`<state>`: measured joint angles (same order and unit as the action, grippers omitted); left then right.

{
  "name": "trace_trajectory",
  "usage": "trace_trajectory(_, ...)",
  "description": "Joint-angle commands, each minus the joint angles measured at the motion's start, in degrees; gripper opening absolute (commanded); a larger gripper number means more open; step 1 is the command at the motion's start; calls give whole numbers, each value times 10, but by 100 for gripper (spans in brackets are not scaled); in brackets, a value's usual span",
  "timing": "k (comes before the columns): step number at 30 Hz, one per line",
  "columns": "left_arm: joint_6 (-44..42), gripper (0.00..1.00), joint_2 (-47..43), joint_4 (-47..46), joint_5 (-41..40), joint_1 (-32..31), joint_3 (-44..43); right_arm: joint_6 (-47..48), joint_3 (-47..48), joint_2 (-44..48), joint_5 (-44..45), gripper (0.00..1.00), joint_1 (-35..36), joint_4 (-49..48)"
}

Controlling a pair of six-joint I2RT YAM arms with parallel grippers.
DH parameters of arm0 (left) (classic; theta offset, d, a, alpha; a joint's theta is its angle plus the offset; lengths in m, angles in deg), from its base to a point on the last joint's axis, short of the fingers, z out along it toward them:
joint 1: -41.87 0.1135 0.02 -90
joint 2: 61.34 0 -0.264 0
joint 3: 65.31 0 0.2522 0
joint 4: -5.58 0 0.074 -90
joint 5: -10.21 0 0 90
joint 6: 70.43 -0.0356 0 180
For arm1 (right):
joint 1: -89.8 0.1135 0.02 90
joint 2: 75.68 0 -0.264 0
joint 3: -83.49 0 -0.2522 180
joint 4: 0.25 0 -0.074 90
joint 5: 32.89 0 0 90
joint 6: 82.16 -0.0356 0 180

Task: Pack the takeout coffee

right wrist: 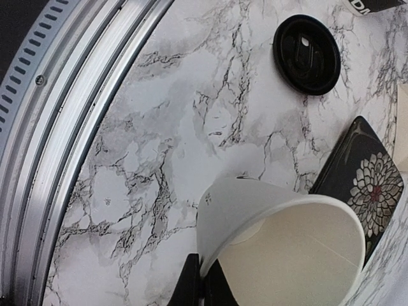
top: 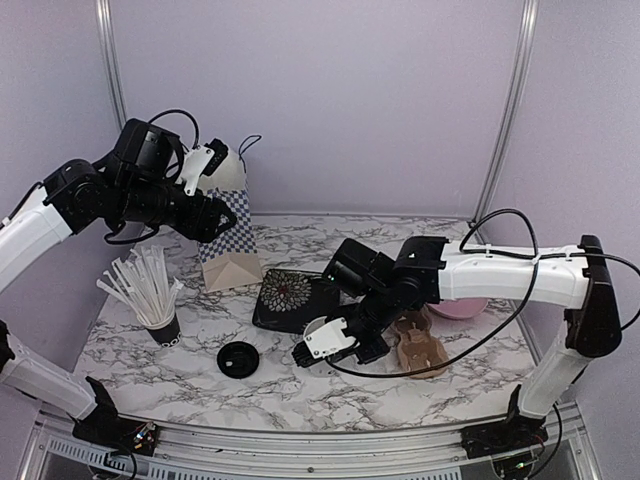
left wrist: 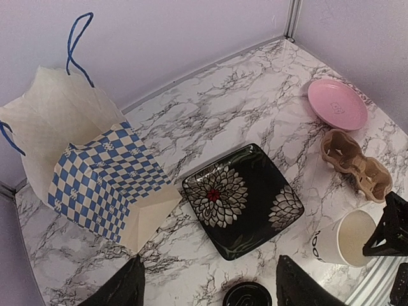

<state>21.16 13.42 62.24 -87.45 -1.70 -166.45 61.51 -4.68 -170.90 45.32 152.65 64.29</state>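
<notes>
A: Closest to the lens is the paper cup (right wrist: 280, 245), its open mouth filling the lower part of the right wrist view. Where is it held?

B: At the rim. The right hand (right wrist: 203, 282) is pressed together on the thin wall there, apparently one finger inside and one outside. The cup sits low over the bench (right wrist: 159, 166), just beside the near edge of the black flowered plate (top: 290, 298).

A: And the lid (right wrist: 306, 54)?

B: Off, lying flat on the bench, apart from the cup on the left arm's side.

A: Which way does the cup point?

B: Tipped well off upright. Its long axis slants, with the mouth turned toward the right wrist and the base away from it. The left wrist view shows the black lettering on its side. Whether the base touches the bench I cannot tell.

A: How will it handle?

B: My guess is light and soft, since the inside looks bare. A pinch on one wall may dent the paper and let the cup swing. The rolled lip is probably the stiffest place to grip, and the body would crush.

A: The left hand (left wrist: 209, 284)?

B: Fingers spread apart, holding nothing, high up near the blue chequered bag (left wrist: 102, 185).
</notes>
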Motion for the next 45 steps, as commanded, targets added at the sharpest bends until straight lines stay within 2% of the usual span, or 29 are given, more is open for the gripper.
trace_trajectory(1,-13,70,-13,56,-5,-6,1,-8,-5,-10,21,0,15,-8)
trace_trajectory(8,-40,66,-2,101,1,-25,2,-8,-31,-19,35,0,15,-18)
trace_trajectory(11,-46,64,17,126,-7,-49,-13,-13,-33,-20,36,4,15,-19)
trace_trajectory(12,-46,63,23,134,-9,-59,-18,-15,-32,-18,36,6,15,-18)
trace_trajectory(16,-47,63,48,177,-26,-113,-38,-10,-30,12,32,27,15,-7)
trace_trajectory(20,-41,62,68,217,-47,-170,-39,-3,-14,67,11,36,5,22)
trace_trajectory(23,-22,60,65,219,-44,-200,-11,-8,5,100,-36,39,-41,36)
trace_trajectory(26,5,57,65,218,-36,-235,31,-16,8,123,-115,39,-125,24)
trace_trajectory(30,29,51,82,201,-28,-267,95,-64,-56,156,-211,39,-250,-72)
trace_trajectory(33,41,51,92,163,-16,-273,143,-97,-101,158,-251,39,-315,-146)
trace_trajectory(39,42,55,115,82,-29,-274,201,-131,-134,148,-277,39,-372,-210)
trace_trajectory(45,43,50,174,29,-55,-262,228,-140,-149,135,-271,39,-374,-232)
